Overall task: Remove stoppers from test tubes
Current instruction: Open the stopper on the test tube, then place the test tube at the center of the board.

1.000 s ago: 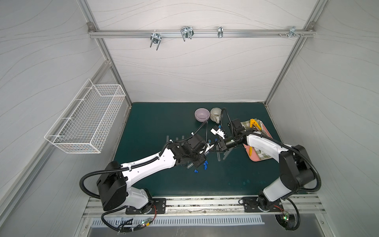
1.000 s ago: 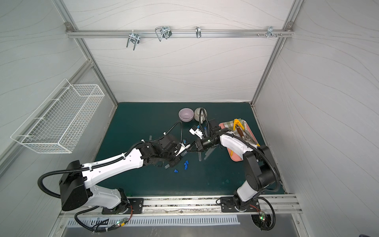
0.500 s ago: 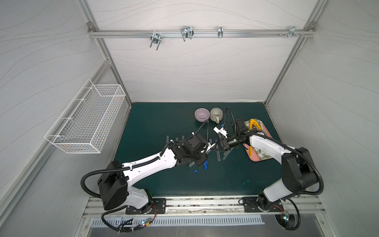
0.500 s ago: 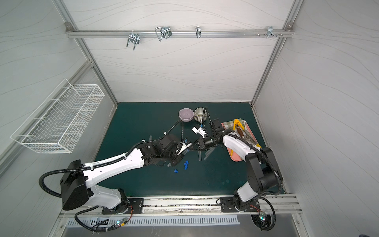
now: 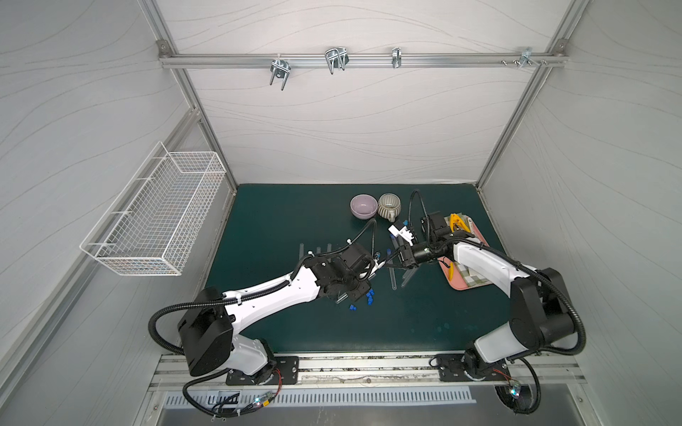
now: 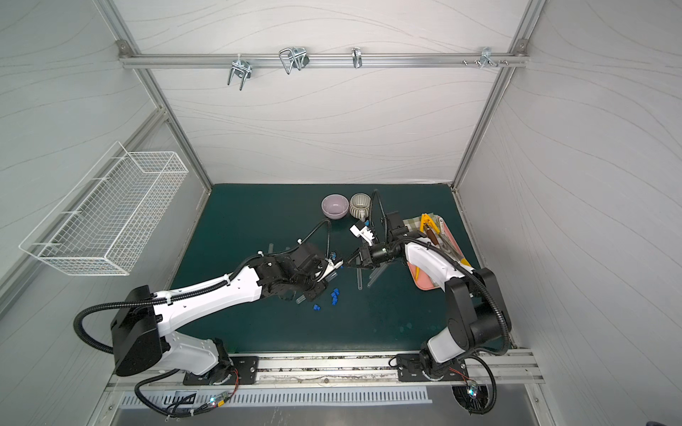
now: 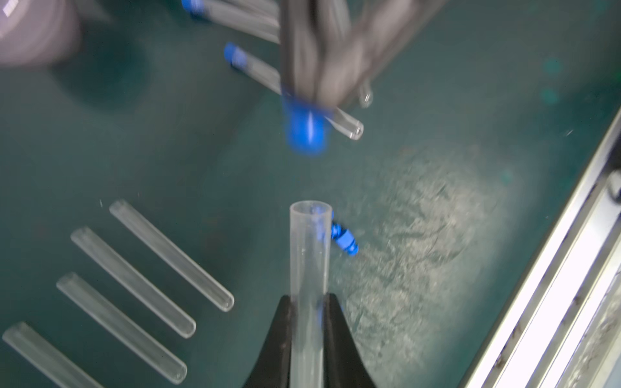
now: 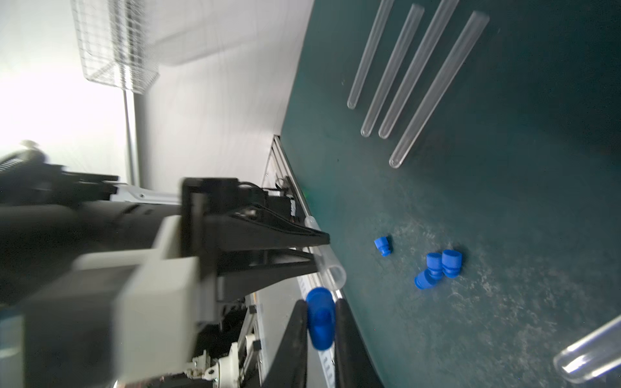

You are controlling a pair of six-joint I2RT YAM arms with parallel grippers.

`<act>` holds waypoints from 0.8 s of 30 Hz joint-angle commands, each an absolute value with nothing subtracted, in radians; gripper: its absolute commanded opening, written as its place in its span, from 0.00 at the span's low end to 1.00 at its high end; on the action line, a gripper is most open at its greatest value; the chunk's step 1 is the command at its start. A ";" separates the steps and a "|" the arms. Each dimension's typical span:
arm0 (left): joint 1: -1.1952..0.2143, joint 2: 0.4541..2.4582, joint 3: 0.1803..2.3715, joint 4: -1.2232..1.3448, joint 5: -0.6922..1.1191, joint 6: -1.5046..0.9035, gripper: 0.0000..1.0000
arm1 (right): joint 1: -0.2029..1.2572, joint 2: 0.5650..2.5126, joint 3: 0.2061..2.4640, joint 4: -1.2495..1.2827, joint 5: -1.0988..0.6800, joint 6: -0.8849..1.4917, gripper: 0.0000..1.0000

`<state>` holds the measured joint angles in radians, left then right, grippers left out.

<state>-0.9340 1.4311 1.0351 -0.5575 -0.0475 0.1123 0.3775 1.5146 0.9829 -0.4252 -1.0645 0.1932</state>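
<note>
My left gripper point(image 7: 308, 299) is shut on a clear test tube point(image 7: 311, 248) whose mouth is open. Just beyond that mouth my right gripper point(image 8: 321, 305) is shut on a blue stopper point(image 8: 321, 319), with a small gap between stopper and tube. In both top views the two grippers point(image 5: 380, 262) point(image 6: 348, 262) meet tip to tip above the middle of the mat. Several loose stoppers point(image 8: 437, 267) lie on the mat below. Several empty tubes point(image 7: 151, 278) lie in a row, and stoppered tubes point(image 7: 255, 67) lie beyond the right gripper.
A purple bowl point(image 5: 363, 205) and a striped mug point(image 5: 389, 204) stand at the back. A pink tray point(image 5: 467, 280) with yellow-handled tools point(image 5: 457, 221) lies at the right under the right arm. A wire basket point(image 5: 158, 221) hangs on the left wall.
The right gripper has drawn back a little to the right, away from the left gripper. The left arm has hardly moved.
</note>
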 commanded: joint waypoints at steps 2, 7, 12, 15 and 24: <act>-0.928 1.440 1.040 -0.611 -0.063 0.122 0.01 | 0.350 1.482 0.956 -0.348 -1.135 0.233 0.00; -0.917 1.428 1.052 -0.597 -0.069 0.078 0.01 | 0.341 1.496 0.960 -0.443 -1.030 0.168 0.00; -0.835 1.435 1.113 -0.579 -0.038 -0.076 0.02 | 0.336 1.516 0.927 -0.499 -0.914 0.131 0.00; -0.777 1.463 1.154 -0.556 -0.015 -0.178 0.04 | 0.346 1.521 0.896 -0.493 -0.866 0.139 0.00; -0.691 1.694 1.365 -0.601 -0.079 -0.366 0.05 | 0.470 1.630 0.886 -0.485 -0.721 0.145 0.00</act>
<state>-0.7101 1.6413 1.3090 -0.5926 -0.0647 -0.2634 0.4408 1.5982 0.8845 -0.4629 -0.7872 0.1658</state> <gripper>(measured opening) 0.154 0.138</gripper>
